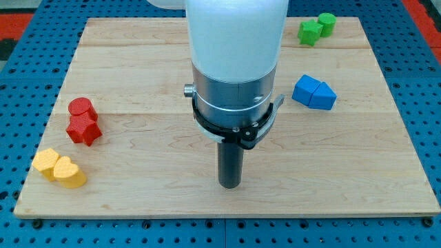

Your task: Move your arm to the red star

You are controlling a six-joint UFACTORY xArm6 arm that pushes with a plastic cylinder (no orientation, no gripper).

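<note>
Two red blocks sit at the view's left: your red star [85, 129] touching a red cylinder [81, 107] above it, yellow blocks [60, 168] just below. My tip [230, 184], bare, holding nothing, stands well apart near bottom centre; a low approach could shove the yellows

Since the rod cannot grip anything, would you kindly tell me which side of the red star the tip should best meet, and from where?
No grasp is possible, only contact. The red star lies at the view's left, with the red cylinder touching its upper side and the yellow blocks below-left. My tip stands to its right, lower in the view, so I would probably approach its exposed right-hand points, sliding leftward across bare board.
</note>
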